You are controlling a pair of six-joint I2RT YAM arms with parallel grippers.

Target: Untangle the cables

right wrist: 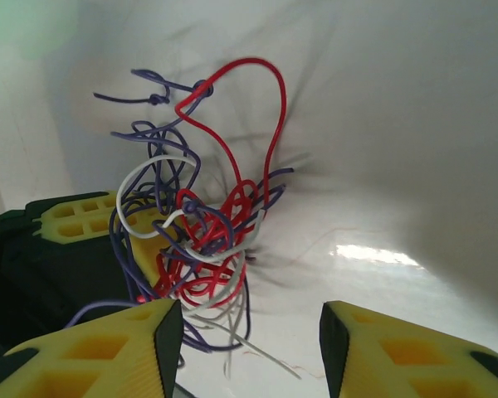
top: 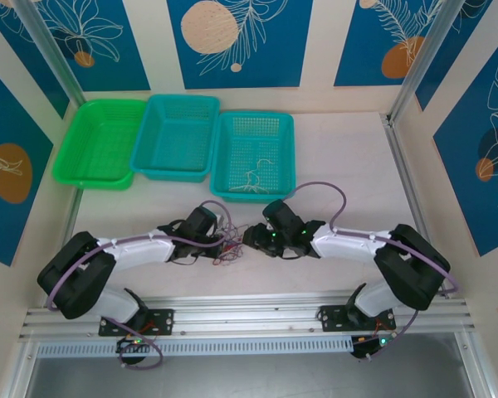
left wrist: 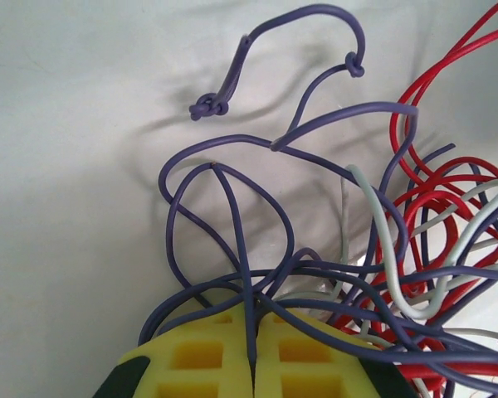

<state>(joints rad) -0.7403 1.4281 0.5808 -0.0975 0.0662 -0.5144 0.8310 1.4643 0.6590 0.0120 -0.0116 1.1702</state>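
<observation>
Roughly left-right, cables (top: pixel 230 246) bunched between both jaws.

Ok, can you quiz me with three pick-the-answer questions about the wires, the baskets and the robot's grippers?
1. Where is the tangle of cables? A hanging on the back wall; B between the left gripper and the right gripper; C on the metal rail.
2. How many baskets stand at the back? A two; B five; C three.
3. How is the right gripper? A open; B shut on a red cable; C shut on nothing.
Answers: 1 B, the top view shows the snarl between both grippers. 2 C, a green basket, a blue basket and a teal basket stand in a row. 3 A, its fingers stand wide apart.
</observation>
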